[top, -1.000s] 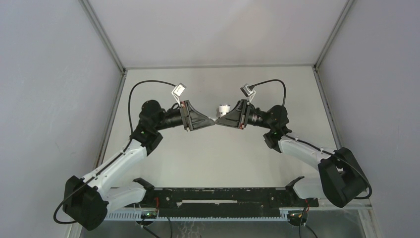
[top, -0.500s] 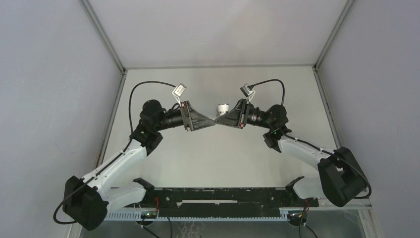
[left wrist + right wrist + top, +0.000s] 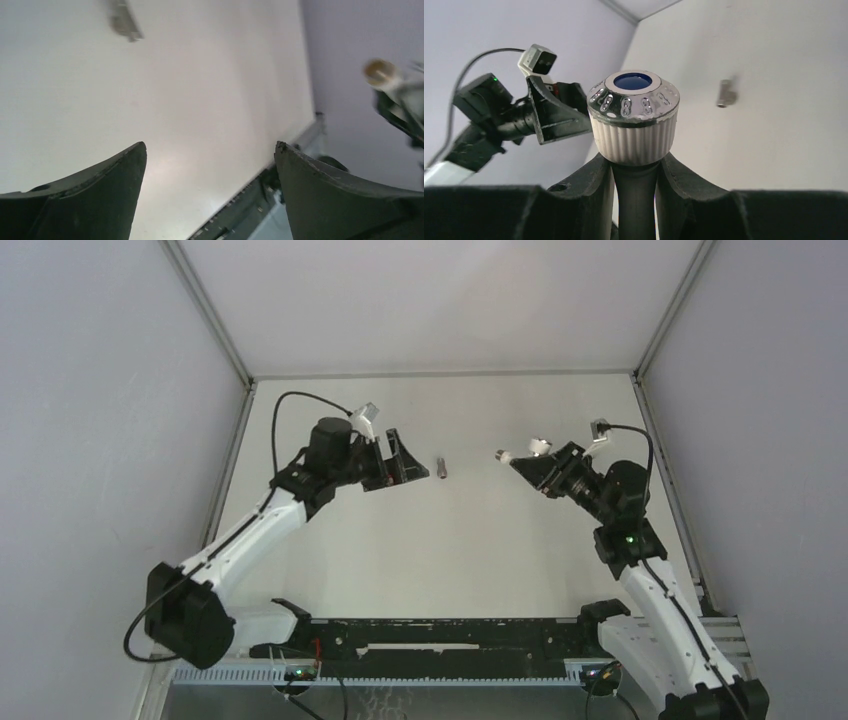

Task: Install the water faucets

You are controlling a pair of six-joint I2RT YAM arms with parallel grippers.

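Two arms that met tip to tip a second ago have now drawn apart: the left pincer (image 3: 210, 146) gapes wide and empty, the grey metal fitting (image 3: 441, 466) lies loose on the table (image 3: 450, 560) towards its far edge, and the right pincer (image 3: 636, 165) grips the white tap (image 3: 634, 125), so the two parts seem not yet joined

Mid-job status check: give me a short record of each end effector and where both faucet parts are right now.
left end effector: open, empty
right end effector: shut on white tap
white tap: chrome cap with blue centre faces the wrist camera
grey fitting: lying loose on table, between the arms
parts joined: no, apart
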